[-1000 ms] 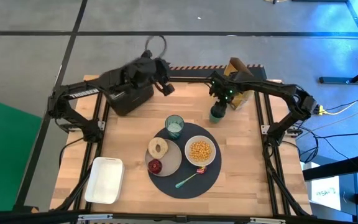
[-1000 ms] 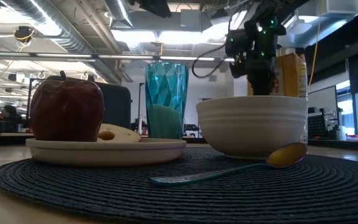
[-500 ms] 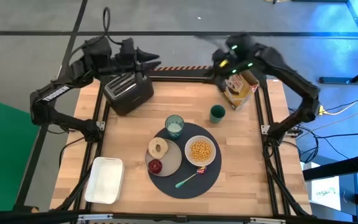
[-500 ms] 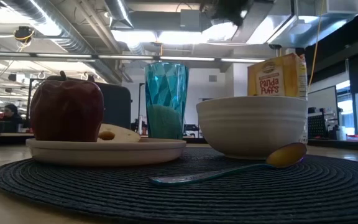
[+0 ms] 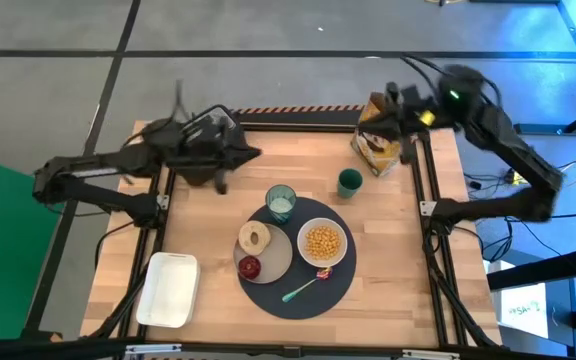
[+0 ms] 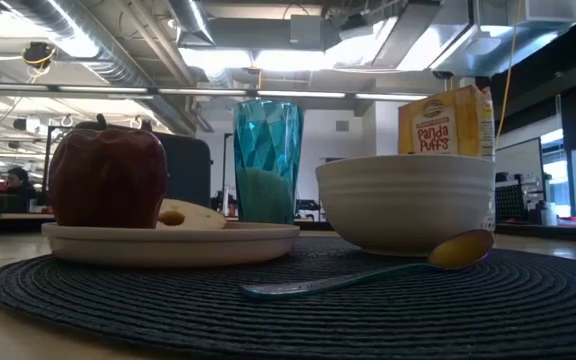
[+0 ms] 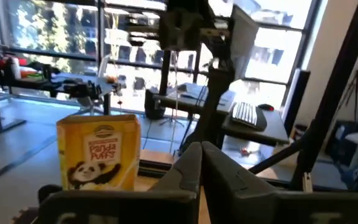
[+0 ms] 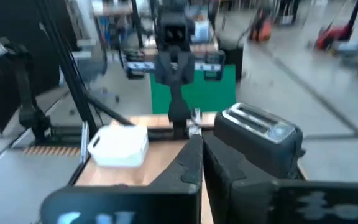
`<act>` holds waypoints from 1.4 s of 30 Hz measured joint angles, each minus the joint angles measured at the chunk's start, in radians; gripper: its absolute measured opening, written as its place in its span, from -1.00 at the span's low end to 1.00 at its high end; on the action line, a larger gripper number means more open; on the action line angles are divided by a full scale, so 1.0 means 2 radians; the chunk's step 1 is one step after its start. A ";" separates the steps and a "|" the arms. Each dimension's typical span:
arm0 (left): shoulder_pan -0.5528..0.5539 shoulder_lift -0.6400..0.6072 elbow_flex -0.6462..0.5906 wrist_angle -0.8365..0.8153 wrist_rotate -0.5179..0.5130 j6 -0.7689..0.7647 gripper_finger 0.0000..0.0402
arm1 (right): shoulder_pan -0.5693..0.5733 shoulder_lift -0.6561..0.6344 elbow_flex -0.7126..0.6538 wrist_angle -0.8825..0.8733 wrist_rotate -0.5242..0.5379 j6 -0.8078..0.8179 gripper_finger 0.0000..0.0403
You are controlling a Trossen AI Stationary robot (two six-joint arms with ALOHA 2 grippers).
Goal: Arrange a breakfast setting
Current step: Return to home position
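At table centre, the mat (image 5: 340, 288) carries the plate (image 5: 276, 258) with the bagel (image 5: 255, 237) and fruit (image 5: 249, 267), the bowl (image 5: 302, 240) beside it, the glass (image 5: 281, 202) at the mat's rear edge and the spoon (image 5: 306, 287) in front of the bowl. The left gripper (image 5: 252, 153) hangs by the toaster (image 8: 260, 134), fingers pressed together, nothing held. The right gripper (image 5: 376, 112), likewise closed and empty, is above the cereal box (image 5: 378, 145).

The only wording that can be read is "Panda Puffs", printed in dark letters on the front of the yellow cereal box (image 6: 446, 125) in the low view, and seen again above a panda drawing on that box (image 7: 99, 158) in the left wrist view.
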 joint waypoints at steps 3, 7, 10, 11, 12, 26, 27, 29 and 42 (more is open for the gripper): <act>-0.003 -0.071 -0.067 0.020 -0.012 -0.009 -0.97 | -0.001 -0.075 -0.101 0.088 0.004 0.028 -0.99; -0.008 -0.162 -0.146 0.012 -0.005 -0.014 -0.98 | -0.001 -0.166 -0.250 0.211 0.065 0.079 -1.00; -0.025 -0.194 -0.191 0.012 0.019 -0.040 -0.99 | -0.002 -0.214 -0.329 0.229 0.091 0.056 -0.98; -0.031 -0.200 -0.204 0.009 0.022 -0.059 -0.99 | -0.002 -0.224 -0.348 0.227 0.085 0.052 -0.97; -0.035 -0.204 -0.214 0.008 0.023 -0.069 -0.99 | -0.002 -0.232 -0.362 0.223 0.077 0.054 -0.97; -0.063 -0.308 -0.354 0.040 -0.054 -0.035 -1.00 | -0.001 -0.376 -0.494 0.254 0.049 0.046 -1.00; -0.063 -0.310 -0.364 0.040 -0.050 -0.042 -1.00 | -0.002 -0.382 -0.504 0.255 0.049 0.050 -1.00; -0.063 -0.312 -0.381 0.038 -0.039 -0.046 -1.00 | -0.002 -0.391 -0.523 0.257 0.044 0.059 -1.00; -0.063 -0.397 -0.445 0.070 0.011 -0.012 -1.00 | -0.002 -0.468 -0.609 0.275 0.038 0.097 -1.00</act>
